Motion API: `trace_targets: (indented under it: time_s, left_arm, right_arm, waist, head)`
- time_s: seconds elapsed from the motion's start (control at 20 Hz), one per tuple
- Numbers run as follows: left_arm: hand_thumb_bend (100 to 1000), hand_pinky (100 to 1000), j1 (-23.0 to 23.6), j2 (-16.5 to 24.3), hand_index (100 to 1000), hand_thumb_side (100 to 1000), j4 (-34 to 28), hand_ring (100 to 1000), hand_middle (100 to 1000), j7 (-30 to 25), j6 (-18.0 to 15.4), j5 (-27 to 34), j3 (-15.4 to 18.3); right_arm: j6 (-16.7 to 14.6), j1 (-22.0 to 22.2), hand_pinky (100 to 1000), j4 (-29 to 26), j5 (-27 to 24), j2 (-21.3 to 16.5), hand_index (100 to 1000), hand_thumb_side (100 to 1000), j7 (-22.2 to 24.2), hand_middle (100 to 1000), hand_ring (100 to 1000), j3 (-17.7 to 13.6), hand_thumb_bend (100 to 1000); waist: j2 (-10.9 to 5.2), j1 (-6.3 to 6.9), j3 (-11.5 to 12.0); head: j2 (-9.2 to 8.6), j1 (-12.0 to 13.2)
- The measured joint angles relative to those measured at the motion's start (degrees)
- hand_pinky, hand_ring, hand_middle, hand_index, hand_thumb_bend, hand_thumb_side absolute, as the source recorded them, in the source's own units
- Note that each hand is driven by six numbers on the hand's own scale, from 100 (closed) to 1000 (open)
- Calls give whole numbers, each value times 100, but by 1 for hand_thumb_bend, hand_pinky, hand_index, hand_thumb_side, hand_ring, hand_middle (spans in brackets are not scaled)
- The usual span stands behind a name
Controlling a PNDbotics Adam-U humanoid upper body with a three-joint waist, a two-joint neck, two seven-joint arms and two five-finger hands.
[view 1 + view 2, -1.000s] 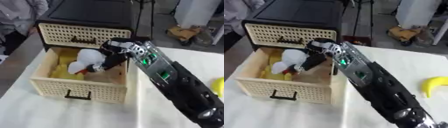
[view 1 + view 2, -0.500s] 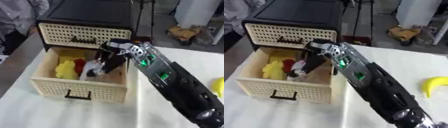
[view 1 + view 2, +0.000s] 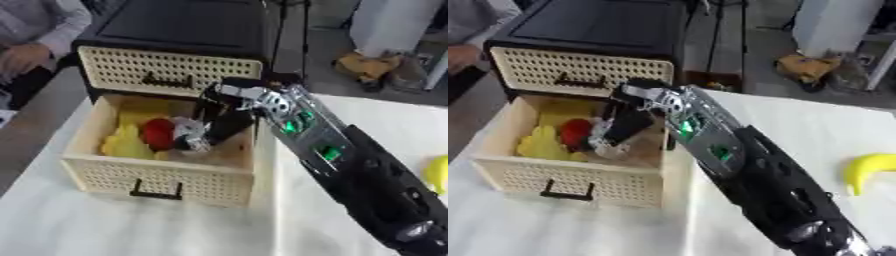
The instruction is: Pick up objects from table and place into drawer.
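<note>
Perforated cream drawer [image 3: 157, 175], lumpy yellow toy [image 3: 125, 145]

Two head-mounted views, side by side, looked steeply down and forward at close range; both shared the open drawer [image 3: 157, 172], right arm [image 3: 745, 170] and table [image 3: 131, 225].

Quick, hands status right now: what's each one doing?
Right hand: down inside the open drawer at a white object; grip cannot be told.
Left hand: not in view.
</note>
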Motion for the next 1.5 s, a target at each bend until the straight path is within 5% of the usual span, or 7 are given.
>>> trace_targets:
  time_s: [0.2,0.65,0.85,0.9,0.95,1.2,1.5]
  left_arm:
    - [104,496,3,0,882,932,0,555,656,24,-23,0,6]
    - [110,489,9,0,873,920,0,550,647,283,-204,20,64]
    - [111,489,52,0,872,920,0,550,646,379,-245,31,71]
    - [111,489,55,0,872,920,0,550,646,393,-246,31,71]
    - [112,489,57,0,872,920,0,550,646,404,-251,31,73]
    - [112,489,110,1,871,920,0,550,644,436,-256,25,105]
    - [109,488,179,7,872,923,0,549,640,463,-251,-2,126]
  right_arm:
    - [-7,-31,713,-107,-72,-18,659,535,-47,521,705,-60,583]
    - [-401,61,680,-1249,-675,-288,604,602,-651,480,651,-955,466]
    - [-312,129,656,-1829,-857,-398,595,649,-1002,473,647,-1271,323]
    - [-308,158,661,-1977,-887,-439,600,978,-1089,490,654,-1384,131]
    - [-314,181,671,-2113,-914,-476,602,677,-1172,484,660,-1499,268]
    - [-499,354,696,-2755,-1119,-753,639,728,-1609,535,701,-2184,100]
    - [-958,409,709,-2920,-1547,-1191,673,787,-2146,561,722,-3056,100]
  waist:
    - [0,5,-13]
    - [19,74,-79]
    - [23,108,-150]
    - [24,125,-164]
    - [24,144,-180]
    - [28,201,-273]
    - [28,268,-437]
  head:
    - [-1,6]
    - [-28,54]
    - [-49,101]
    - [-50,110]
    - [-51,124]
    - [-52,188]
    - [-52,268]
